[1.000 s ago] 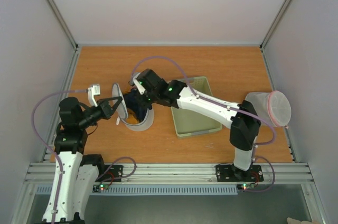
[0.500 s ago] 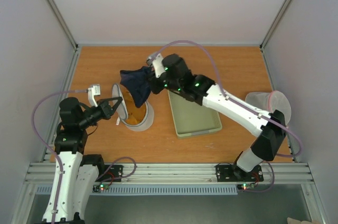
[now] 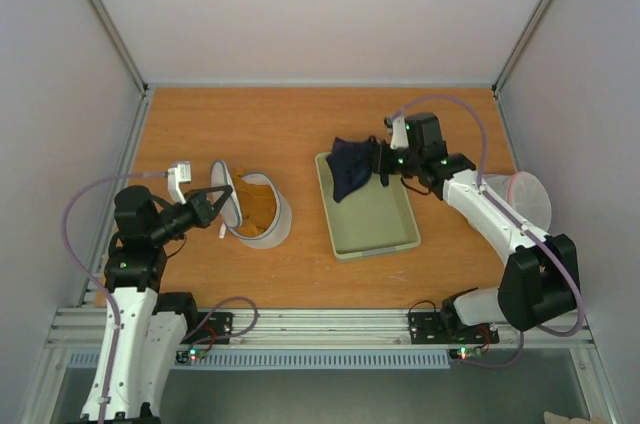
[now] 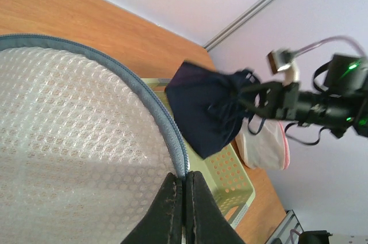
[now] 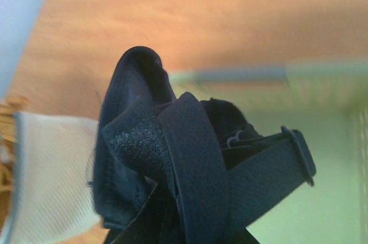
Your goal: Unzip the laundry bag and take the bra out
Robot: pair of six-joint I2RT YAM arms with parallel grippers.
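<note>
The laundry bag [image 3: 268, 216] lies open on the table, a white mesh pouch with a grey zip band [image 4: 167, 123]. My left gripper [image 3: 217, 200] is shut on that band and holds the round mesh flap [image 4: 69, 140] up on edge. Something mustard-orange [image 3: 258, 210] shows inside the opening. My right gripper [image 3: 378, 166] is shut on the bra [image 3: 350, 168], a bunched dark navy garment with straps, and holds it above the tray's far left corner. The bra fills the right wrist view [image 5: 172, 157] and hides the fingers there. It also shows in the left wrist view [image 4: 210, 109].
The pale green plastic tray [image 3: 385, 229] sits right of the bag, and also shows in the wrist views [image 4: 238, 172] [image 5: 328, 163]. A translucent round bag with a pink rim [image 3: 520, 202] lies at the far right by the wall.
My right gripper pulled the navy bra up out of the laundry bag and carried it right, over the tray. The left arm has held still with the flap.
</note>
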